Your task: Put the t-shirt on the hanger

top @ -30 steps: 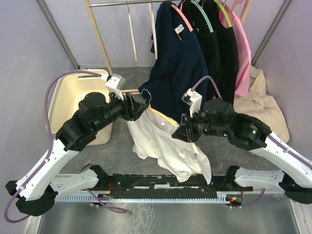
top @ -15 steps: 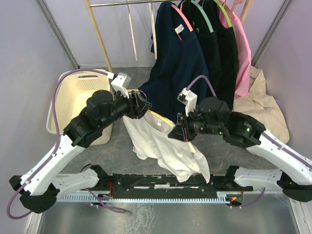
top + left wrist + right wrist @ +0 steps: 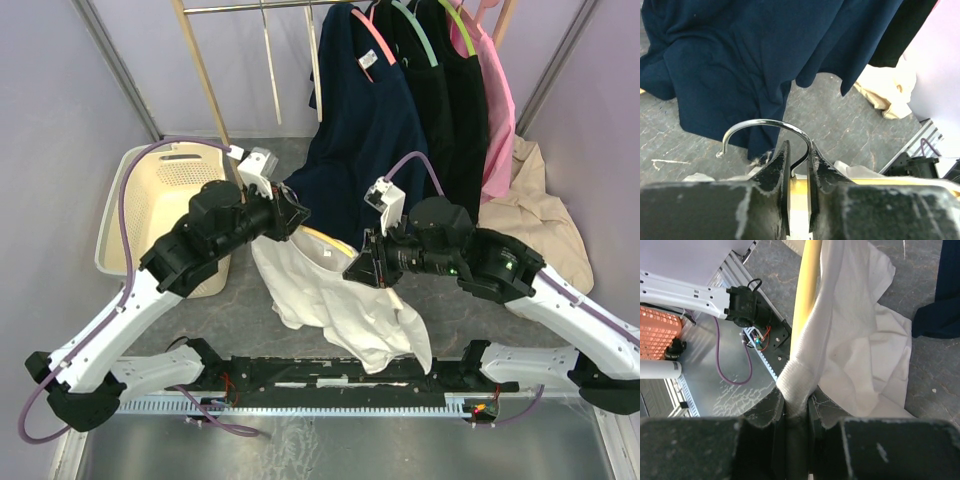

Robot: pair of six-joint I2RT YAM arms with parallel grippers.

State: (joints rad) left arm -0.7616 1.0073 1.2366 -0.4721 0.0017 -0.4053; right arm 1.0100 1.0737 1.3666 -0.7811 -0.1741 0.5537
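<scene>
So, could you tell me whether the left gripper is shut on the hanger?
Shut: the left gripper pinches the hanger by its hook.

The navy shirt hangs close behind the hanger (so forward is closed). The basket blocks the left, the beige garment the right. Bare floor is open beside the post.
</scene>
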